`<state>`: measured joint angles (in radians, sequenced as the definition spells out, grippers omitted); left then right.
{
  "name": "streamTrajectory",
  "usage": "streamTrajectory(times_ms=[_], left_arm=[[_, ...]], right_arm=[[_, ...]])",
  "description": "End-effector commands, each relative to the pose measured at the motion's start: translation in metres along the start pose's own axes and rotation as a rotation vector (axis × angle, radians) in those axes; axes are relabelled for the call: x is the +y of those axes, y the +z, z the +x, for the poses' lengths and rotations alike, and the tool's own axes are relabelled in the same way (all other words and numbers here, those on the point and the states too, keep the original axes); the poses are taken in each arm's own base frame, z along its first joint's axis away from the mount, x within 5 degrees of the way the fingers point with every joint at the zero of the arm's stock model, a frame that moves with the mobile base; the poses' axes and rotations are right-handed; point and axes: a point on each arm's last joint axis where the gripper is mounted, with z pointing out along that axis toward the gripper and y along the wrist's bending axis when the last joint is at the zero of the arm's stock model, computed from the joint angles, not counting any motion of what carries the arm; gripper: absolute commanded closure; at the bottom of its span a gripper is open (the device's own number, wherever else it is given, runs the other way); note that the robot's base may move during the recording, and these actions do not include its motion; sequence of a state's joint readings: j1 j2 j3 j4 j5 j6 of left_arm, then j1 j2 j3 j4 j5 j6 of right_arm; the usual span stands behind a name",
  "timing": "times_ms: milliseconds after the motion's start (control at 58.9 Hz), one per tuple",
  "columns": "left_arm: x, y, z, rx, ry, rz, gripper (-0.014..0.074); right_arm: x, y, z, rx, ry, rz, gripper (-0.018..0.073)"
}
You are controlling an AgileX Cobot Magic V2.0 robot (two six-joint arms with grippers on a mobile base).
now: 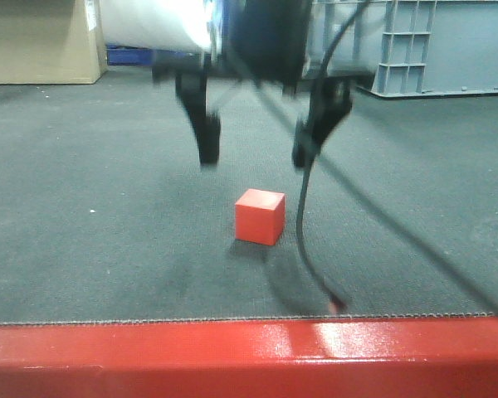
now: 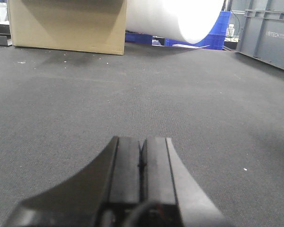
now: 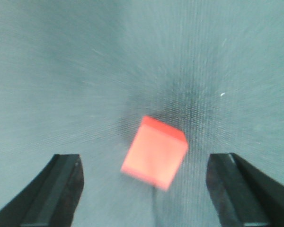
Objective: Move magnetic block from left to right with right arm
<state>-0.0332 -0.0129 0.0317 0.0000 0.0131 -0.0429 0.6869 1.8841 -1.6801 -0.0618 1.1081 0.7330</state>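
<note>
Your right gripper (image 1: 255, 143) hangs above the grey mat (image 1: 83, 207) with its two black fingers (image 1: 207, 137) spread wide and nothing between them, and the magnetic block (image 1: 260, 216) sits on the mat below that gap, clear of both tips. In the front view the red cube lies lower in the picture than the fingertips and a little toward the right-hand finger of the pair. From the right wrist view the block (image 3: 154, 157) falls between the two finger pads (image 3: 57, 194), closer to the middle than to either one, but it is turned: its edges run at a slant to the line joining the pads, so you would meet corners rather than flat faces unless you rotate the wrist. That view is blurred, so judge the angle loosely. The left gripper (image 2: 141, 165) has its fingers pressed together, holds nothing, and the block does not show in its view, so the right arm is plainly the nearer one.
</note>
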Motion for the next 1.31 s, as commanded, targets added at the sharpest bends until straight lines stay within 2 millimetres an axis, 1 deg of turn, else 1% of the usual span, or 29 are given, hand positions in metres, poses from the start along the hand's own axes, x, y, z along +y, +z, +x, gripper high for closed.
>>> streamTrajectory(times_ms=[0, 68, 170, 204, 255, 323, 357, 374, 493, 527, 578, 714, 731, 748, 765, 867, 1003, 1070, 1138, 1291], left_arm=[[0.000, 0.000, -0.005, -0.083, -0.005, 0.008, 0.0713], [0.000, 0.000, -0.005, -0.083, -0.005, 0.008, 0.0712], [0.000, 0.000, -0.005, -0.083, -0.005, 0.008, 0.0713], [0.000, 0.000, -0.005, -0.083, -0.005, 0.008, 0.0713], [0.000, 0.000, -0.005, -0.083, -0.005, 0.008, 0.0713], [0.000, 0.000, -0.005, -0.083, -0.005, 0.008, 0.0713], [0.000, 0.000, -0.005, -0.083, -0.005, 0.008, 0.0713], [0.000, 0.000, -0.005, -0.083, -0.005, 0.008, 0.0713], [0.000, 0.000, -0.005, -0.083, -0.005, 0.008, 0.0713], [0.000, 0.000, -0.005, -0.083, -0.005, 0.008, 0.0713], [0.000, 0.000, -0.005, -0.083, -0.005, 0.008, 0.0712], [0.000, 0.000, -0.005, -0.083, -0.005, 0.008, 0.0713], [0.000, 0.000, -0.005, -0.083, -0.005, 0.008, 0.0713], [0.000, 0.000, -0.005, -0.083, -0.005, 0.008, 0.0713], [0.000, 0.000, -0.005, -0.083, -0.005, 0.008, 0.0713], [0.000, 0.000, -0.005, -0.083, -0.005, 0.008, 0.0713], [0.000, 0.000, -0.005, -0.083, -0.005, 0.008, 0.0713], [0.000, 0.000, -0.005, -0.083, -0.005, 0.008, 0.0713], [0.000, 0.000, -0.005, -0.083, -0.005, 0.008, 0.0713], [0.000, 0.000, -0.005, -0.083, -0.005, 0.008, 0.0713]], right_arm=[[-0.004, -0.050, -0.003, -0.139, -0.038, -0.088, -0.0010], [-0.008, -0.057, 0.000, -0.158, -0.059, -0.100, 0.0059], [-0.021, -0.067, 0.006, -0.190, -0.087, -0.112, 0.0227], [-0.030, -0.068, 0.009, -0.201, -0.083, -0.113, 0.0305], [-0.041, -0.073, 0.010, -0.221, -0.065, -0.116, 0.0384], [-0.054, -0.074, 0.013, -0.236, -0.045, -0.115, 0.0447], [-0.063, -0.078, 0.014, -0.258, -0.028, -0.119, 0.0485], [-0.067, -0.077, 0.016, -0.258, -0.026, -0.115, 0.0496], [-0.093, -0.085, 0.025, -0.319, -0.057, -0.114, 0.0501], [-0.104, -0.091, 0.029, -0.362, -0.085, -0.120, 0.0501], [-0.114, -0.092, 0.035, -0.387, -0.107, -0.123, 0.0501], [-0.145, -0.104, 0.051, -0.523, -0.162, -0.132, 0.0501], [-0.149, -0.103, 0.054, -0.528, -0.164, -0.130, 0.0501], [-0.154, -0.106, 0.056, -0.559, -0.174, -0.124, 0.0501], [-0.158, -0.104, 0.060, -0.564, -0.175, -0.121, 0.0501], [-0.182, -0.109, 0.076, -0.656, -0.182, -0.085, 0.0501], [-0.215, -0.115, 0.099, -0.783, -0.151, -0.009, 0.0501], [-0.227, -0.119, 0.110, -0.872, -0.135, 0.028, 0.0501], [-0.235, -0.117, 0.120, -0.932, -0.110, 0.053, 0.0501], [-0.241, -0.116, 0.143, -1.077, -0.103, 0.062, 0.0501]])
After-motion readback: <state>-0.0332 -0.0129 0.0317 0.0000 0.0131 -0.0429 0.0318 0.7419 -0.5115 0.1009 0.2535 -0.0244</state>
